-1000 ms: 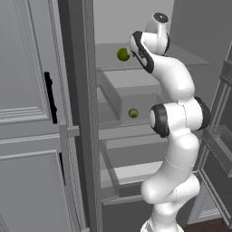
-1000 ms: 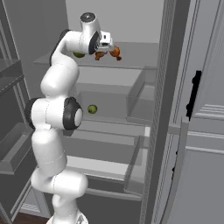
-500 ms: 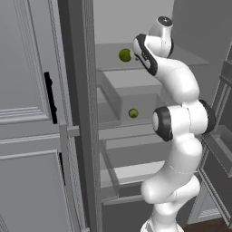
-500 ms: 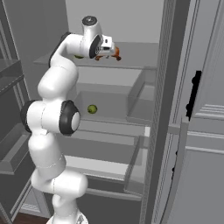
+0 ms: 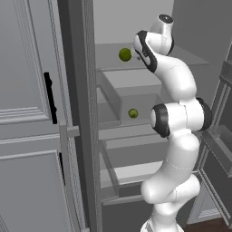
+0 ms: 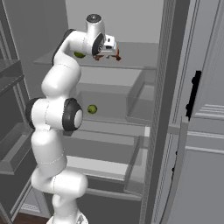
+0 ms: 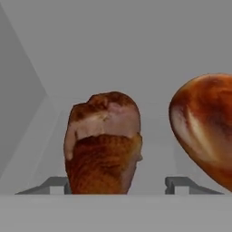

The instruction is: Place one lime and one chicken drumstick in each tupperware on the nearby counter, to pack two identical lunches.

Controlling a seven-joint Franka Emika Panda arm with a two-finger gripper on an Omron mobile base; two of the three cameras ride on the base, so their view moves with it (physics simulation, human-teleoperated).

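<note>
Fridge shelf (image 6: pixel 131 65) holds two drumsticks (image 7: pixel 103 144), lime (image 5: pixel 125 55).

1. An open fridge (image 5: pixel 136 27) takes up the middle of both base views, its pale grey back wall plain and evenly lit.
2. Grey shelves (image 6: pixel 131 61) and clear drawers (image 5: pixel 113 97) stack down its inside.
3. A grey panelled cabinet door (image 5: pixel 27 113) with a black handle (image 5: pixel 49 97) stands at the left of the left base view.
4. A strip of dark brown floor (image 5: pixel 213 224) shows at the lower right there.
</note>
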